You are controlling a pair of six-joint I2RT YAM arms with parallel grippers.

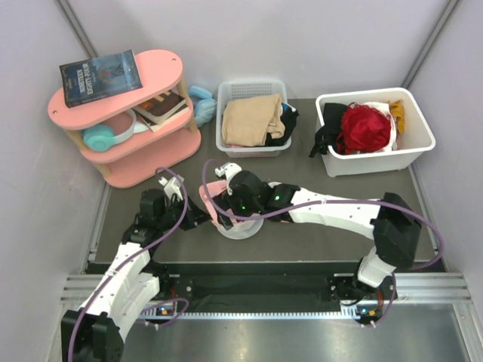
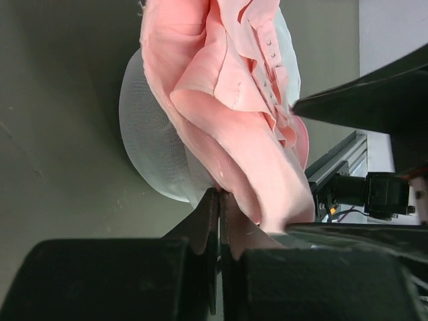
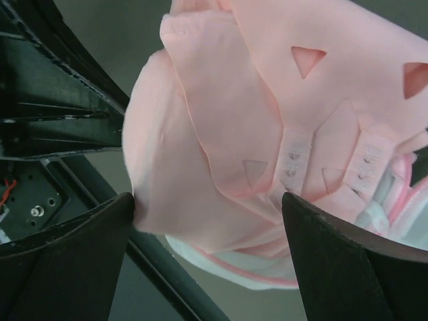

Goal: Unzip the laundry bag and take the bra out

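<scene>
Bag (image 1: 240, 228) sits on table (image 1: 317, 245), centre, between the arms. Pink bra (image 3: 221, 120) is bunched on top of it, partly out. Right gripper (image 3: 207, 200): jaws wide apart, astride bra, not clamped. Left gripper (image 2: 218, 200): fingers together at bag edge; cannot tell what they pinch.

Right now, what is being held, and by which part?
Left end effector pinches shut where white mesh pouch meets pink fabric bra; which, unclear. Right end effector open, holding nothing.

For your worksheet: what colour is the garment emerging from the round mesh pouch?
Pale pink fabric bra, clearest in right wrist view.
</scene>
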